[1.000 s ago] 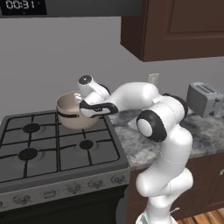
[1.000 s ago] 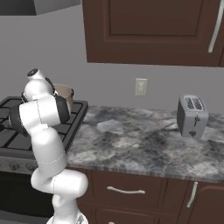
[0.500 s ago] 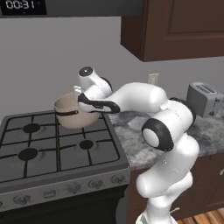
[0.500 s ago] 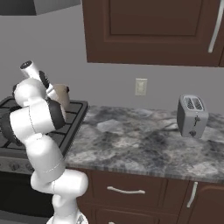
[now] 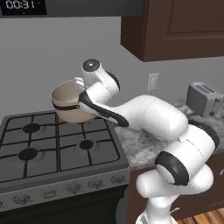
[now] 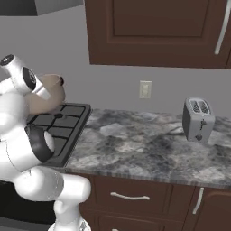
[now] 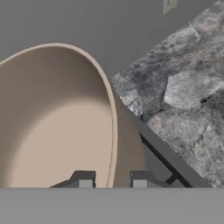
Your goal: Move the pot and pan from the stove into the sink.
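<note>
**Pot gripped at its rim above the stove**

Speckled grey worktop [image 6: 149, 144] runs beside the stove [image 5: 52, 148]. Nearest, the gripper [image 7: 112, 181] has its jaws pinched shut across the pot [image 5: 70, 103] wall. It seems lifted off the rear grate. Farther off stands a toaster [image 6: 198, 119].

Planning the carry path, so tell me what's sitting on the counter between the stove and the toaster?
Nothing stands there. In the right base view the marbled countertop runs bare from the stove to the toaster; a wall outlet is on the wall above it.
</note>
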